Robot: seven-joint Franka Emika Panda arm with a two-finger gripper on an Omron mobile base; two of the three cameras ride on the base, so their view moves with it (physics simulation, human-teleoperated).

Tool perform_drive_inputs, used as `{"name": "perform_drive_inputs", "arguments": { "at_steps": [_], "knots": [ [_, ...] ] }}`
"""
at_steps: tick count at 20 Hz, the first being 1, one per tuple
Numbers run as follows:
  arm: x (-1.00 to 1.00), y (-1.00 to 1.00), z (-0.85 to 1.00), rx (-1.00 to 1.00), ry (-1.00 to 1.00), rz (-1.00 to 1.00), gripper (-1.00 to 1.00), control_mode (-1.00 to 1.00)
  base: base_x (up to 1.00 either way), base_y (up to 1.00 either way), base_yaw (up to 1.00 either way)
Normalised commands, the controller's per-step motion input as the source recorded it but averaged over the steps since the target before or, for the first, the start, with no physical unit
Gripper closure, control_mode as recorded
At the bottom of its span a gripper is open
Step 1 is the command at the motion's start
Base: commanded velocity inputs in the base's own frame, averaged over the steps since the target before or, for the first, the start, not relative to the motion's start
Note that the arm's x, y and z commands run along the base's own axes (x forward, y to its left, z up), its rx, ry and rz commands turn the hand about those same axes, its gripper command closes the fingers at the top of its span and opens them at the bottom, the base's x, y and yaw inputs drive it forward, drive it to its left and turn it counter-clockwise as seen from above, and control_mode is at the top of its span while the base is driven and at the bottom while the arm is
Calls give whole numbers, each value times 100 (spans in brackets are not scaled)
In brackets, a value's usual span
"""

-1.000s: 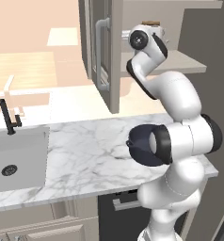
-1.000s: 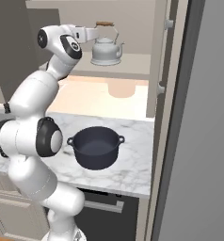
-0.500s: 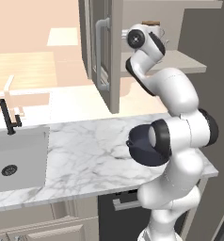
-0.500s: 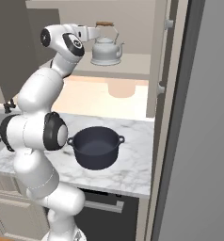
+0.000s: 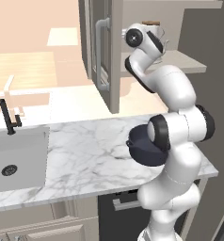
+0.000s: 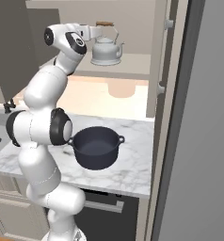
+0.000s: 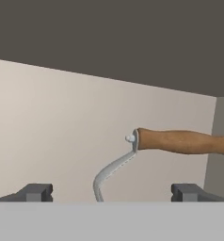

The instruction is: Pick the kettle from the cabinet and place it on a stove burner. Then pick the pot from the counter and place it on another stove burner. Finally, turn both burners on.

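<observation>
The silver kettle [image 6: 106, 51] stands on the cabinet shelf [image 6: 135, 66]. Its brown wooden handle bar [image 7: 182, 141] lies just ahead of my open gripper [image 7: 112, 193] and off to the right, and the wire arch [image 7: 111, 170] curves down between the two fingertips. Nothing is held. From the right base, the gripper [image 6: 100, 33] hovers beside the kettle's handle at the kettle's left. The dark pot [image 6: 96, 147] sits on the marble counter [image 6: 132, 172] below, part hidden by my arm from the left base [image 5: 141, 147]. The stove burners are out of view.
The open cabinet door [image 5: 115, 56] with its bar handle [image 5: 102, 52] hangs left of my arm. A sink [image 5: 12, 160] and black faucet [image 5: 5, 116] sit at the counter's left. A tall grey panel [image 6: 203, 122] stands close on the right.
My hand has edged a little nearer the kettle's handle and the lower arm links have swung round. The jaws stay open; kettle and pot have not moved.
</observation>
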Motion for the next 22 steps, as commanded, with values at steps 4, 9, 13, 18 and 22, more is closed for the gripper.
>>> {"name": "perform_drive_inputs", "arguments": {
  "at_steps": [4,9,13,18,22],
  "knots": [
    [15,0,0,0,0,0,-100,-100,0,0,0],
    [6,0,0,0,0,0,-100,-100,0,0,0],
    [3,-12,0,0,0,0,-100,-100,0,0,0],
    [5,-14,0,0,0,0,-100,-100,0,0,0],
    [13,-3,0,0,0,0,-100,-100,0,0,0]
  ]
}}
